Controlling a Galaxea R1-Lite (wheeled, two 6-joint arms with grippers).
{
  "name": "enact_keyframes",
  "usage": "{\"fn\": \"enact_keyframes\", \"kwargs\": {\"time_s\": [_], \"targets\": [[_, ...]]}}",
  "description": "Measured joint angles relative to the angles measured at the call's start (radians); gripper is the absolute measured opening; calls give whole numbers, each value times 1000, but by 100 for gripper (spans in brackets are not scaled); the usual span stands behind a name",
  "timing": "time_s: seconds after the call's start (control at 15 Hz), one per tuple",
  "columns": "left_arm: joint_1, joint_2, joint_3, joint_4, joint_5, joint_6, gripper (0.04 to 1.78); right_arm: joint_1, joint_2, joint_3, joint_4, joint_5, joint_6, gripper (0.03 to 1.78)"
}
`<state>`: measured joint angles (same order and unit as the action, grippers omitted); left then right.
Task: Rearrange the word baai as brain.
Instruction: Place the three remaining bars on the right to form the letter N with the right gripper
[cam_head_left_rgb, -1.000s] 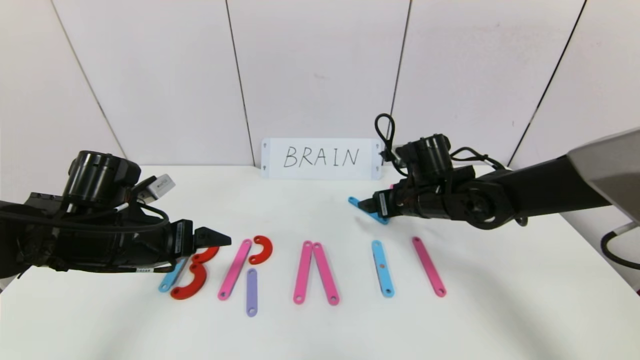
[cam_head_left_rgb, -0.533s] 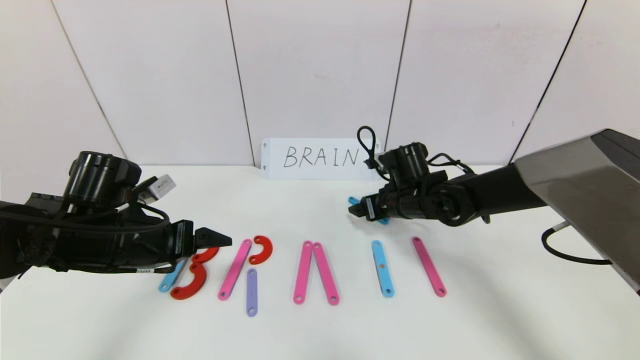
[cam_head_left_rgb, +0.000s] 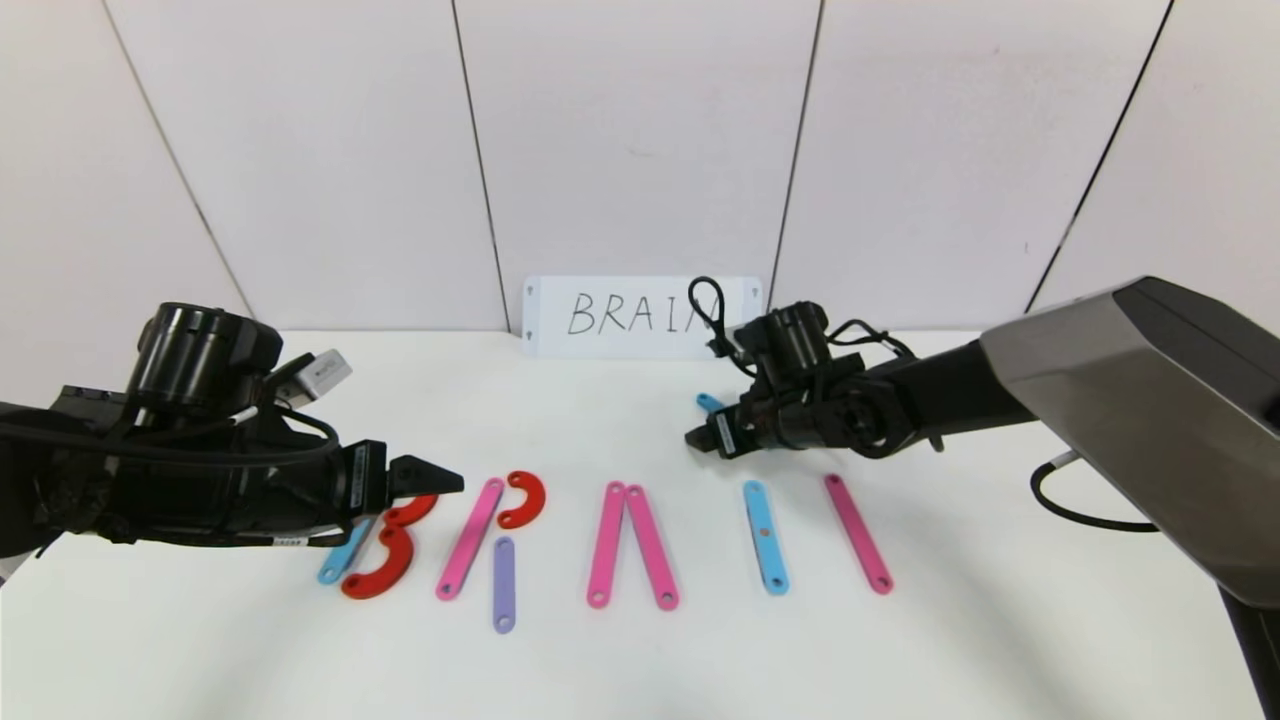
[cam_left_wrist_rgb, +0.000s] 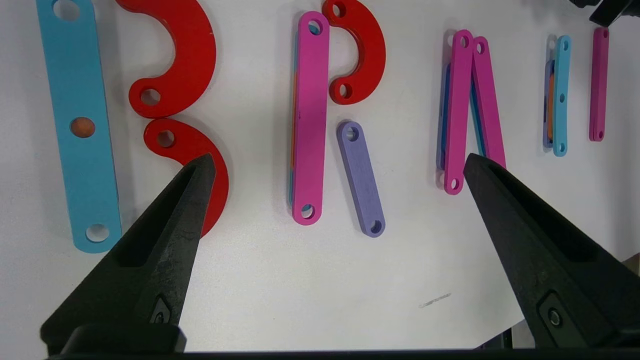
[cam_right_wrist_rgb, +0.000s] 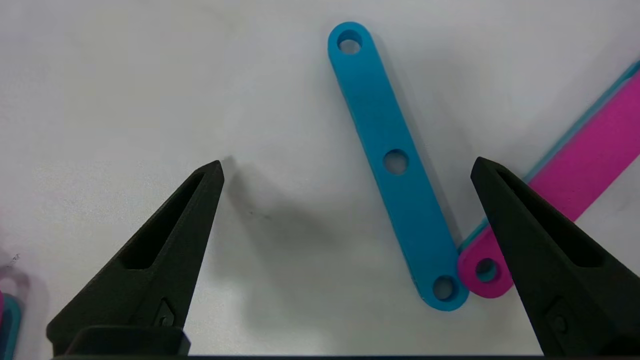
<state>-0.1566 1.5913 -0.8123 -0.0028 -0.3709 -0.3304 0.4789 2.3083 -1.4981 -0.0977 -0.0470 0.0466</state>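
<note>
The word (cam_head_left_rgb: 600, 545) lies flat along the near half of the white worktop (cam_head_left_rgb: 640, 660), a row of plastic pieces with holes at their ends. At the robot's left end a blue bar (cam_left_wrist_rgb: 77, 125) leans with two red arcs (cam_left_wrist_rgb: 175, 60) stacked just beside it, one above the other, their ends close together. Next comes a long pink bar (cam_left_wrist_rgb: 310, 115) with a third red arc (cam_left_wrist_rgb: 362, 50) hooked against its far end and a short purple bar (cam_left_wrist_rgb: 361, 177) slanting off below that arc, apart from the pink one. Then two pink bars (cam_head_left_rgb: 630, 545) meet at their far ends and splay apart toward the robot. Further right a light-blue bar (cam_head_left_rgb: 765, 537) stands alone, and a single pink bar (cam_head_left_rgb: 857, 533) slants beside it, well apart. Behind the row, a spare blue bar (cam_right_wrist_rgb: 395, 165) lies loose on the worktop, its near end touching the end of another pink bar (cam_right_wrist_rgb: 565, 185) that has blue showing under its edge. A card reading BRAIN (cam_head_left_rgb: 640, 316) is propped against the back wall. The right hand (cam_right_wrist_rgb: 345, 175) reaches in over that spare blue bar, arm stretched across from the right, fingers spread wide with the bar lying between them and nothing pinched. The left hand (cam_left_wrist_rgb: 340, 165) hovers low over the left end of the row, fingers spread wide too, one tip above the lower red arc, holding nothing.
</note>
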Motion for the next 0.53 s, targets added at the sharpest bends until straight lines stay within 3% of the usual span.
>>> {"fn": "enact_keyframes", "kwargs": {"time_s": [0.27, 0.53], "targets": [[0, 0, 2, 0, 0, 1, 174, 5, 9, -6, 0, -5, -2, 158], [0, 0, 7, 0, -4, 22, 174, 6, 10, -6, 0, -10, -1, 102]]}}
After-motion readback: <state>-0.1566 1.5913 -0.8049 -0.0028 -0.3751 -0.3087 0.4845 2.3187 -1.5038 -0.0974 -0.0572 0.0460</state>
